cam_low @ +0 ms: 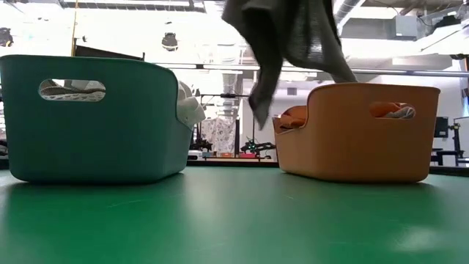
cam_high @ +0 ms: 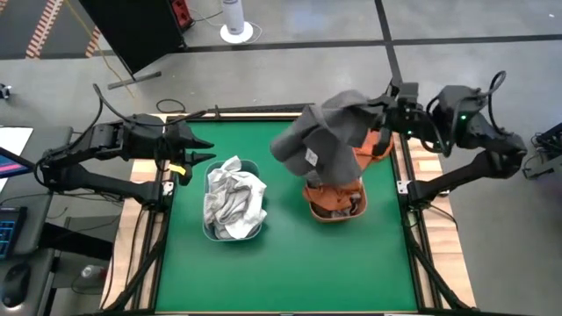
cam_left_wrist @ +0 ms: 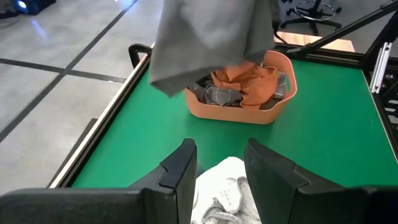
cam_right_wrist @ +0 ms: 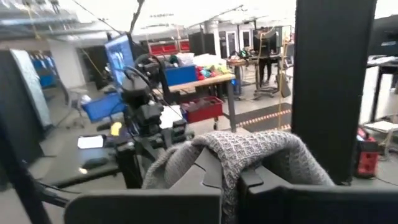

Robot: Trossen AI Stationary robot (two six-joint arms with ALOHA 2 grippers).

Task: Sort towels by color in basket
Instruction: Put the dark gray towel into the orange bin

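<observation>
Draped over the right gripper [cam_right_wrist: 239,177], the grey towel [cam_high: 320,140] is pinched in its closed fingers and hangs long-axis downward, directly above the orange basket [cam_high: 335,211], which holds rust-orange and grey patterned cloths. Well apart, the left gripper [cam_high: 200,151] waits half open and empty just beside the teal basket [cam_low: 88,147] of white towels [cam_high: 234,200].

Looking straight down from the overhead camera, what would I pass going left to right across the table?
Left gripper → teal basket of pale towels → hanging grey towel → right gripper. The orange basket sits under the grey towel, just right of the teal basket.
</observation>
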